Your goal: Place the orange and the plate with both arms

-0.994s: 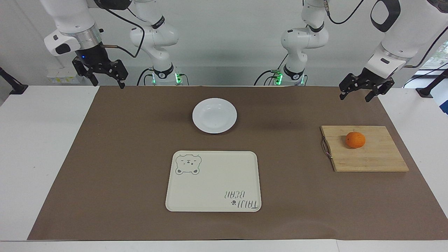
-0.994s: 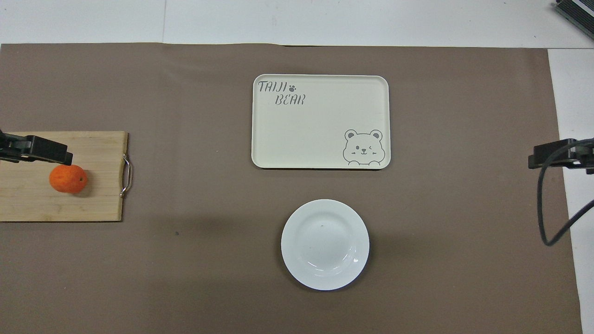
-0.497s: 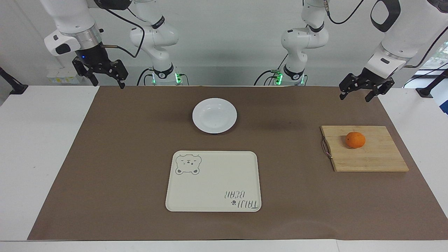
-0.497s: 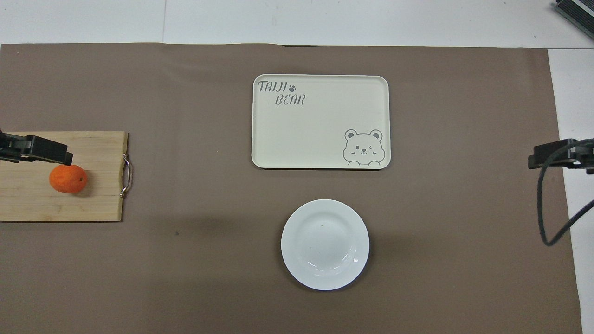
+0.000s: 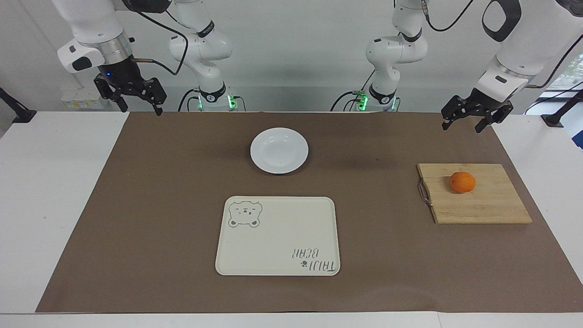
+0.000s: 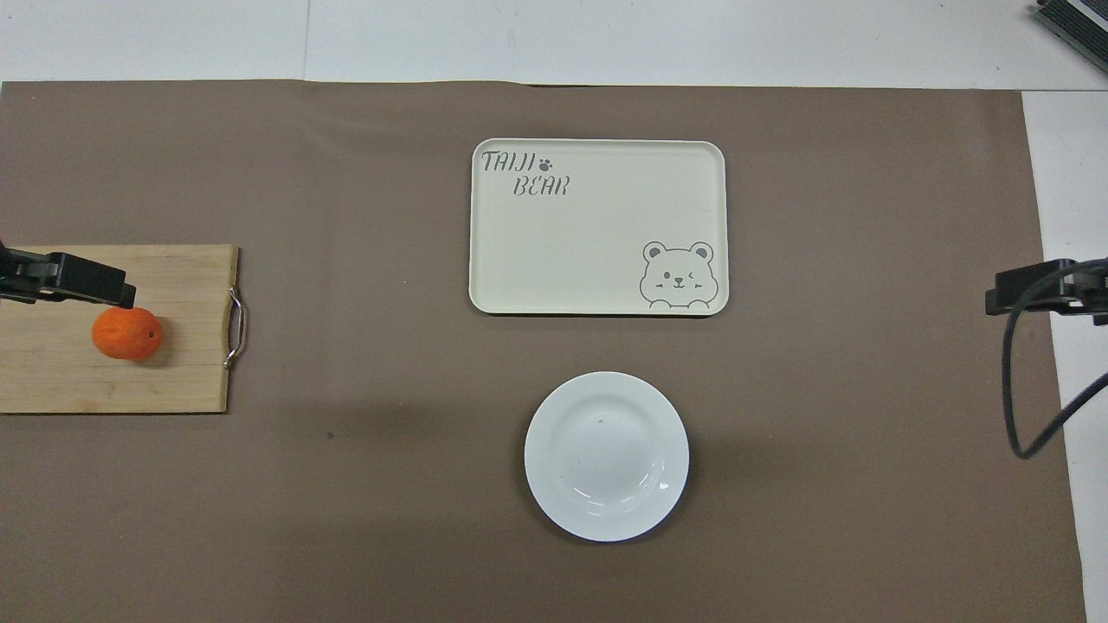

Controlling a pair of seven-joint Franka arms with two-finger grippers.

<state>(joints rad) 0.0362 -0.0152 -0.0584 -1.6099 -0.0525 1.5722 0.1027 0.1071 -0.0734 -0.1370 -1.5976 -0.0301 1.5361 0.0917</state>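
The orange (image 5: 462,182) lies on a wooden cutting board (image 5: 483,207) toward the left arm's end of the table; it also shows in the overhead view (image 6: 127,333). The white plate (image 5: 279,150) sits empty on the brown mat, nearer to the robots than the cream bear tray (image 5: 278,237); the overhead view shows it too (image 6: 606,456). My left gripper (image 5: 461,127) hangs open and empty in the air over the mat's edge, well above the board. My right gripper (image 5: 140,110) hangs open and empty over the mat's edge at the right arm's end.
The bear tray (image 6: 597,229) is empty. The cutting board (image 6: 52,381) has a metal handle (image 6: 235,327) on the side toward the plate. A brown mat (image 5: 159,205) covers most of the white table. A black cable (image 6: 1017,389) hangs by the right gripper.
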